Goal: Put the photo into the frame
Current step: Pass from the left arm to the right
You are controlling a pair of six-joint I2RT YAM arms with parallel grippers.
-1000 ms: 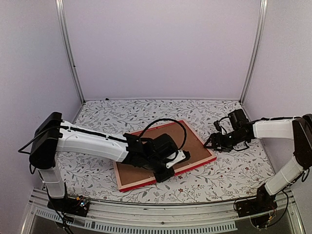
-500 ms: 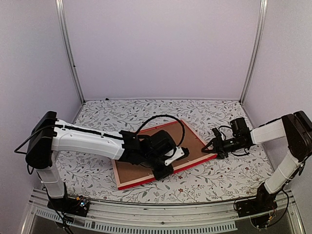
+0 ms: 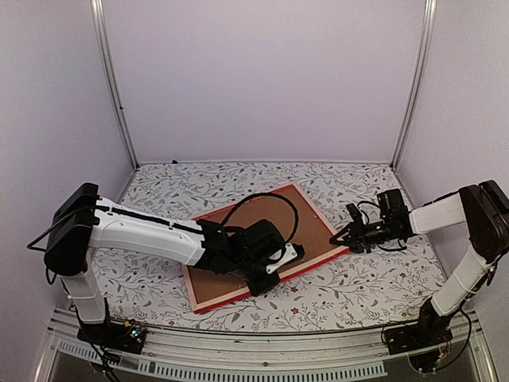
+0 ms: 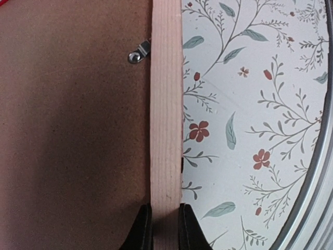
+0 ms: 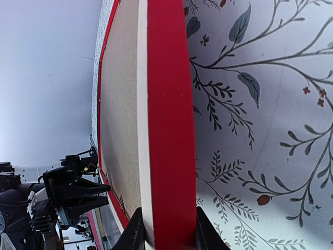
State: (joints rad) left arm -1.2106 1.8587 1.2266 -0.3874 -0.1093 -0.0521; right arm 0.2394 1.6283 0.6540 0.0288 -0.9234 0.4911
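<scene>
The frame [image 3: 246,202] lies on the flowered table with its back upward, so the brown backing board [image 3: 231,274] shows inside its red and pale wood edges. My left gripper [image 3: 258,286] is shut on the near pale wood rail [image 4: 165,104], one finger on each side of it [image 4: 165,209]. At the right corner, my right gripper [image 3: 342,239] is shut on the frame's red edge [image 5: 169,104], which fills the gap between its fingers [image 5: 165,216]. The photo is hidden from every view.
A small metal clip [image 4: 139,51] sits on the backing board [image 4: 67,130] by the rail. The left arm's black cable [image 3: 274,196] loops above the frame. A metal rail [image 3: 262,350] runs along the table's front edge, and the enclosure walls stand close on both sides.
My right gripper moved left to the frame's right corner and closed on its edge. The frame turned slightly, its far corner shifting toward the back. The left gripper kept its hold.
</scene>
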